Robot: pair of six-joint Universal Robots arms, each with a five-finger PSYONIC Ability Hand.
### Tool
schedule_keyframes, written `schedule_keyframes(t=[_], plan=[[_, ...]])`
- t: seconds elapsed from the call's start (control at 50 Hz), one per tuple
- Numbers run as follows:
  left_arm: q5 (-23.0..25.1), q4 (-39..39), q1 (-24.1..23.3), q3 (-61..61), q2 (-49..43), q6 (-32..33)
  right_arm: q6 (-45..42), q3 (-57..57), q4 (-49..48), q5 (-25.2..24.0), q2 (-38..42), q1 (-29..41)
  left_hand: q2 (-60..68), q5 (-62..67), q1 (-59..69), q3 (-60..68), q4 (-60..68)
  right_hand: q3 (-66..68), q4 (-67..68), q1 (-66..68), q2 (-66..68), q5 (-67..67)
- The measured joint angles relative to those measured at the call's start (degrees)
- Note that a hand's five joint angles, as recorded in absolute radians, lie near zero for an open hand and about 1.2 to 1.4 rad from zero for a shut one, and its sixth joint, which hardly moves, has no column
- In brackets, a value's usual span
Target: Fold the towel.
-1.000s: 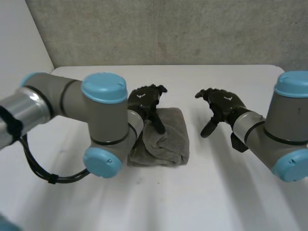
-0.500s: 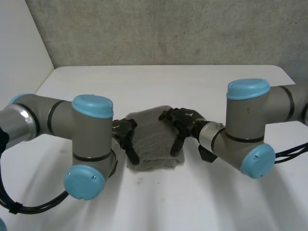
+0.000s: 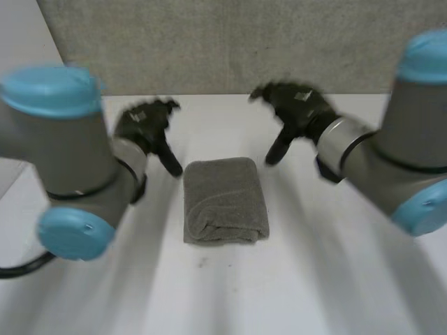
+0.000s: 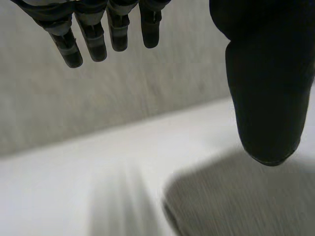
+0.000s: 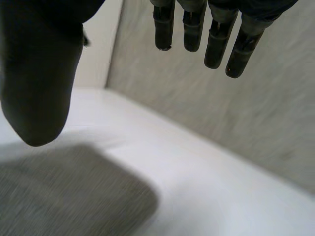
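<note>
The fingers [image 4: 69, 49] of the left hand [image 3: 143, 120] hang straight and slightly spread, well apart from the thumb [image 4: 266, 98], and hold nothing. The right hand [image 3: 300, 108] is the same: its fingers [image 5: 216, 44] are loosely extended, the thumb [image 5: 39, 88] stands wide of them, and nothing lies between.

The grey terry towel [image 3: 225, 201] lies flat in the middle of the white bench [image 3: 314, 279], folded into a compact rectangle with rounded corners. A thick rolled fold runs along its 6 o'clock end.

In the head view the left hand is at about 10 o'clock from the towel and the right hand at about 1 o'clock. Both are near its far corners but clear of the cloth. In each wrist view the towel lies below the thumb tip, apart from it, while the fingers show against the grey textured wall [image 3: 230, 42] behind the bench.
</note>
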Motion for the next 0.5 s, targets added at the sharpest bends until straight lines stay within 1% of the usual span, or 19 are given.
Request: schedule_keyframes(t=[0.06, 0.08, 0.1, 0.12, 0.14, 0.18, 0.24, 0.34, 0.5], plan=[[0.13, -1.23, 1.70, 0.90, 5.19, 0.14, -0.13, 0.62, -0.14, 2.85, -5.41, -2.47, -0.33, -0.03, -0.11, -0.37, -0.24, 0.00, 0.00, 0.00, 0.00, 0.00], [0.14, -1.54, 2.01, 1.05, 6.00, 0.19, -0.18, 0.67, -0.13, 3.39, -6.14, -2.89, -0.36, -0.04, -0.17, -0.41, -0.30, 0.00, 0.00, 0.00, 0.00, 0.00], [0.21, -2.52, 2.82, 1.47, 8.12, 0.39, -0.37, 0.77, -0.02, 5.10, -7.98, -4.03, -0.52, -0.05, -0.43, -0.50, -0.49, 0.00, 0.00, 0.00, 0.00, 0.00], [0.25, -3.12, 3.21, 1.65, 9.08, 0.53, -0.44, 0.80, 0.03, 5.70, -8.54, -4.43, -0.54, -0.05, -0.43, -0.52, -0.49, 0.00, 0.00, 0.00, 0.00, 0.00], [0.28, -4.37, 4.02, 2.08, 10.89, 0.87, -0.76, 0.85, 0.36, 7.59, -10.06, -5.64, -0.56, -0.06, -0.43, -0.54, -0.51, 0.00, 0.00, 0.00, 0.00, 0.00], [0.33, -6.13, 4.81, 2.54, 12.70, 1.45, -1.24, 0.87, 1.02, 9.58, -11.40, -6.88, -0.66, -0.06, -0.43, -0.70, -0.56, 0.00, 0.00, 0.00, 0.00, 0.00], [0.36, -9.31, 5.63, 3.12, 14.60, 2.67, -2.12, 0.89, 3.12, 11.67, -12.66, -8.49, -0.68, -0.07, -0.43, -0.70, -0.63, 0.00, 0.00, 0.00, 0.00, 0.00], [0.38, -13.69, 5.79, 3.53, 15.74, 4.10, -2.95, 0.78, 6.83, 12.50, -13.16, -9.66, -0.70, -0.07, -0.43, -0.70, -0.63, 0.00, 0.00, 0.00, 0.00, 0.00], [0.47, -15.19, 5.10, 3.16, 15.78, 4.19, -2.94, 0.71, 8.80, 12.07, -12.90, -9.54, -0.72, -0.08, -0.43, -0.70, -0.63, 0.00, 0.00, 0.00, 0.00, 0.00]])
